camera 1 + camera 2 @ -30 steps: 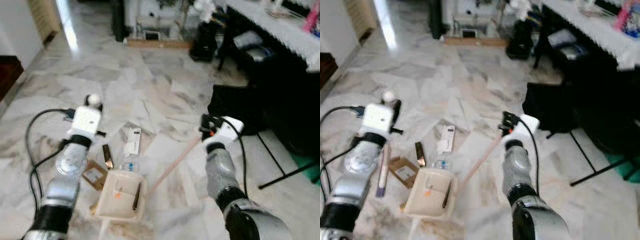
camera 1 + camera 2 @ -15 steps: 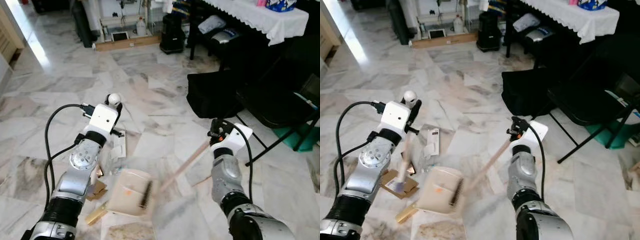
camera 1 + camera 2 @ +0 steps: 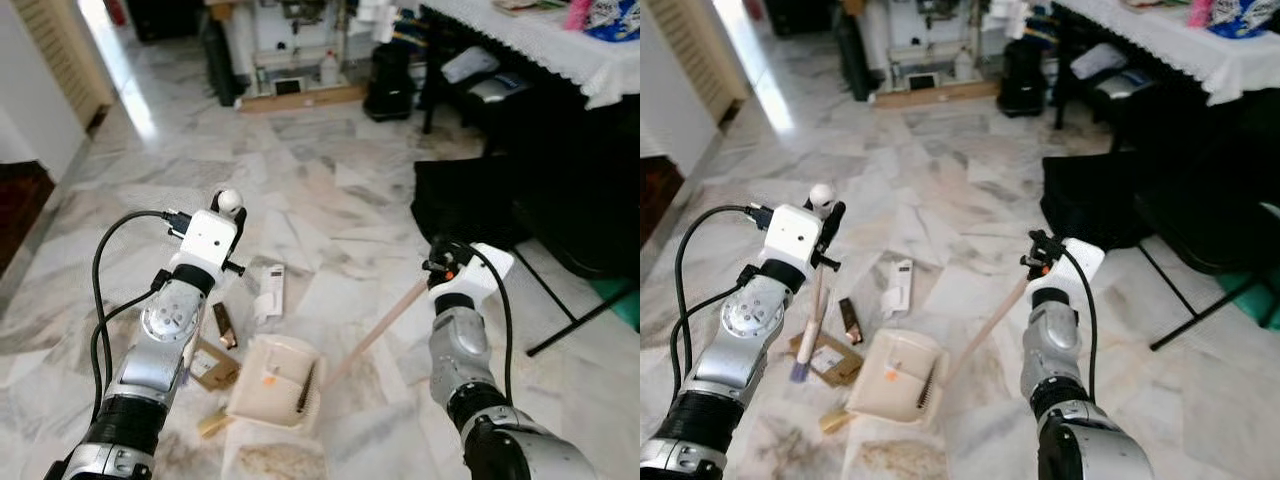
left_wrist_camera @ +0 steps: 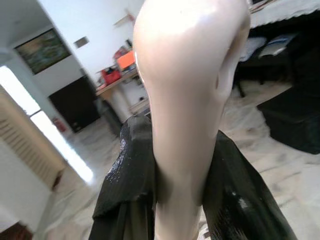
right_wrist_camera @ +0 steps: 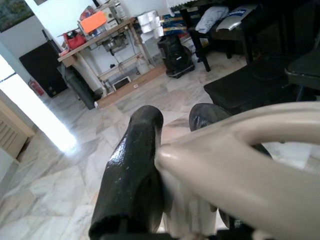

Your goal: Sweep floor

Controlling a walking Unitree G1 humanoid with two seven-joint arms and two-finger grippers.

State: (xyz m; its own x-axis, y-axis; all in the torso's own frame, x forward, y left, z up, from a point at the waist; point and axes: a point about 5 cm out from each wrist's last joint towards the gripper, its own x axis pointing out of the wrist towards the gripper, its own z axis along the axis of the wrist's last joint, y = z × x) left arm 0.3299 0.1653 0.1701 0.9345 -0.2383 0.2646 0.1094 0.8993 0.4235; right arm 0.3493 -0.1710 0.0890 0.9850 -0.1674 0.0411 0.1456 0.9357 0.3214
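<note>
While litter is lying loose on floor [image 3: 330, 210], left tool [image 3: 823, 222] is clamping brush [image 3: 810, 325], right tool [image 3: 440, 268] is gripping dustpan [image 3: 275, 392] handle; carton [image 3: 268, 292], cardboard [image 3: 208, 365] awaiting sweeping.

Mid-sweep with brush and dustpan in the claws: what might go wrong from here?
1. The dustpan sits tilted on the floor on a long handle held high by the right claw; it may skid or tip, spilling its contents.
2. The cardboard piece and white packet are large and flat; the left claw's brush may only shove them aside.
</note>
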